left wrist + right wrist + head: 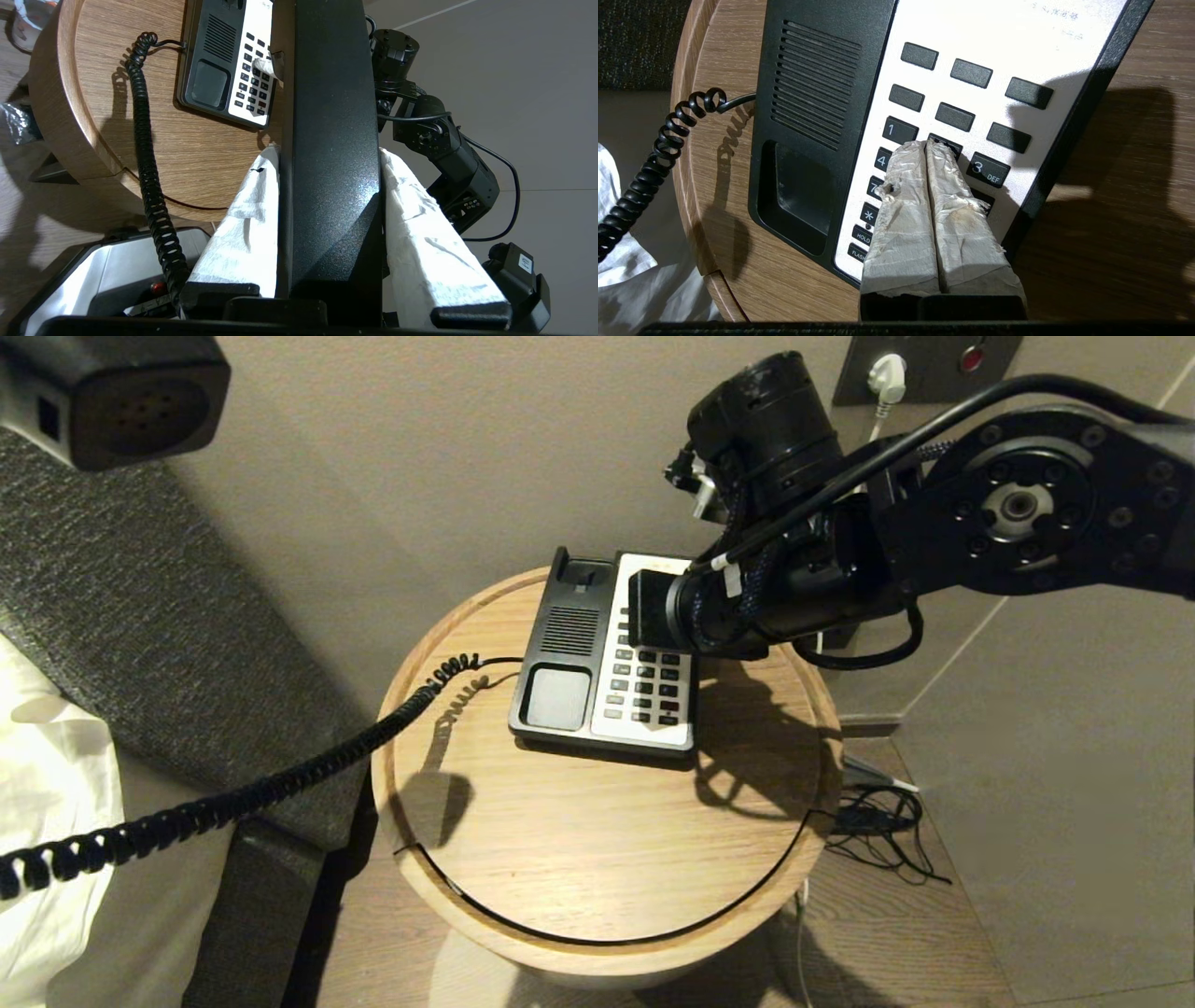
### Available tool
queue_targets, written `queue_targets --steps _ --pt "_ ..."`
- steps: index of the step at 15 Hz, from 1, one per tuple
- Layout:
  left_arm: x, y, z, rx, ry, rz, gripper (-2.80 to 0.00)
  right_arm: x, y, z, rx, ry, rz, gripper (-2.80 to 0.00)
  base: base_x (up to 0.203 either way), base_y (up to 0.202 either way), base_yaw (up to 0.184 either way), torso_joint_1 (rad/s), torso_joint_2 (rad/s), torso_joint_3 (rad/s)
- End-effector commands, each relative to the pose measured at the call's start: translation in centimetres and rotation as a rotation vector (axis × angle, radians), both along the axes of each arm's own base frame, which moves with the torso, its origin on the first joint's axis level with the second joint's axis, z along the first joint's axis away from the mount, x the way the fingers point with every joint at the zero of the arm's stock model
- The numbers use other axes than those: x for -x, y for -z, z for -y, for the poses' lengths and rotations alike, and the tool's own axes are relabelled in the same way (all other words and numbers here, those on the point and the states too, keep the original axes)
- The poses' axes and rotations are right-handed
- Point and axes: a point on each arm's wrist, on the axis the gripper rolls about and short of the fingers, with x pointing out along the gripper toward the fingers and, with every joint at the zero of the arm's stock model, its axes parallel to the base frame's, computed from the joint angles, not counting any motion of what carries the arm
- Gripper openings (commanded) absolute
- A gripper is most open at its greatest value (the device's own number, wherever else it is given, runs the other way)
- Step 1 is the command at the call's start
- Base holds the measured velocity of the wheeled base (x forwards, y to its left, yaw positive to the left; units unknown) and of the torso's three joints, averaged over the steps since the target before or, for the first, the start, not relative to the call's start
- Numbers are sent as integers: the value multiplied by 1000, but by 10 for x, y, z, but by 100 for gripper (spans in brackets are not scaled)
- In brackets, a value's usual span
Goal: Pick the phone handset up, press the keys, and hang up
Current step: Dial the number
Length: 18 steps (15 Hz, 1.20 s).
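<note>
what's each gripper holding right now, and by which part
The left gripper clamps the phone handset across its middle shaft. The right gripper holds nothing, shut, tips at the keypad.

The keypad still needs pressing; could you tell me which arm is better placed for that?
Right. The right gripper, shut, has its tips at the keypad, while the left gripper is busy holding the phone handset away from the base.

Readable text only on the phone base (971,28) keypad, right wrist view: key "1" (899,130) just beside the right gripper (927,145) fingertips, "4" (882,160) against the taped fingers, "3 DEF" (989,171) on their other side, "*" (869,214), then "HOLD" (862,236) and "FLASH", cut off by the fingers. Faint print at the white panel's top is illegible.
</note>
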Motion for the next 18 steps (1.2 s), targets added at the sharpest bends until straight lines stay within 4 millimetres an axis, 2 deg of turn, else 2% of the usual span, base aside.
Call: queue_targets --steps 1,15,18 --pt "0 1 0 -1 -1 -7 -280 3 -2 3 5 0 -6 -280 0 0 0 0 0 0" --pt "-1 3 1 -4 8 -15 -280 2 16 3 81 4 -83 -280 0 0 0 0 0 0" --pt "0 3 0 -3 9 -14 -280 5 14 6 79 3 -82 -280 0 0 0 0 0 0"
